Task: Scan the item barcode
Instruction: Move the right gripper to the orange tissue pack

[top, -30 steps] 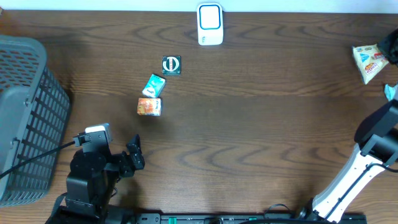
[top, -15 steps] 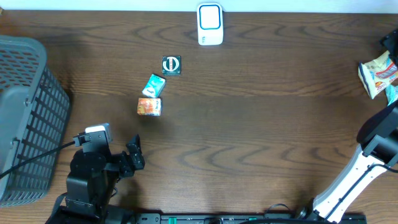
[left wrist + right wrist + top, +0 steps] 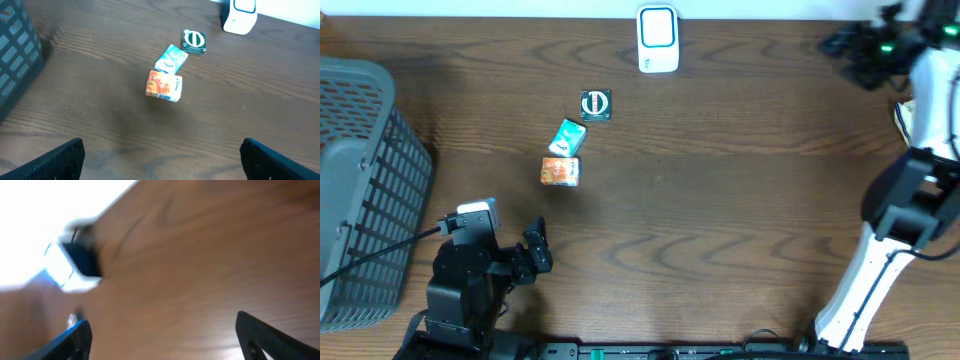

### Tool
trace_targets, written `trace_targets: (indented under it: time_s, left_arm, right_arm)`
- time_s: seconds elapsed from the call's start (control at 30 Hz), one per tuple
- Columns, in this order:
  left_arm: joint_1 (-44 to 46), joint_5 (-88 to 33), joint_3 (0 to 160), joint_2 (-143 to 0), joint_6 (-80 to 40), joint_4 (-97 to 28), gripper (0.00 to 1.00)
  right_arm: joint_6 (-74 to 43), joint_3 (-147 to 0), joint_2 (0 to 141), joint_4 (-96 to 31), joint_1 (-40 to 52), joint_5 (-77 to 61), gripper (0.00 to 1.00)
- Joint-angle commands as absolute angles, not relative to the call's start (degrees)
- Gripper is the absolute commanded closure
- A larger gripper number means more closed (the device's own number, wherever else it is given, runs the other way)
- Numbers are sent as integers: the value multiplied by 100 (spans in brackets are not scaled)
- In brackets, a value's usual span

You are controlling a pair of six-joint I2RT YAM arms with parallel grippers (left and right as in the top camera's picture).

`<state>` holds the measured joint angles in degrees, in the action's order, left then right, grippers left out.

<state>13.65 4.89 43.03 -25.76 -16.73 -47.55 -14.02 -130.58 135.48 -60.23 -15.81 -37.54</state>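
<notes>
On table (image 3: 720, 200), orange pack (image 3: 560, 172), print unreadable, left gripper (image 3: 162, 145) wide, right gripper (image 3: 164, 322) wide, empty.

I see the table (image 3: 720, 220) is dark wood w/ wavy grain, smooth, a bit matt. Basket (image 3: 360, 190) looks like grey plastic, matt. Scanner (image 3: 658, 40) is white plastic, shiny & smooth. Orange pack (image 3: 164, 86) & teal pack (image 3: 170, 59) look like printed wrap, a bit shiny. Right arm (image 3: 850, 285) has a smooth white shell.
</notes>
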Motion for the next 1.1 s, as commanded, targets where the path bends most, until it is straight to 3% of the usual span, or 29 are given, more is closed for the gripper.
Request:
trace_targets:
  time_s: [0.0,0.23,0.5,0.87,1.07]
  left_arm:
    - [1363,563,4296,-2569,-1704,-4746,2]
    - [1363,563,4296,-2569,-1704,-4746,2]
    - [1363,563,4296,-2569,-1704,-4746,2]
    - [1363,563,4296,-2569,-1704,-4746,2]
    - [1363,563,4296,-2569,-1704,-4746,2]
  right_arm:
    - [-727,-13117,13579,-6169,-803,-4189,12]
    - [-657,-13104,13579,-5992,851,-3341,19]
    - [-679,-13100,13681,-5896,2600,-2261,17]
    - [-657,-13098,14068,-5754,4073,-2058,50]
    - [-657,-13098,14387,-5284,4425,-1850,47]
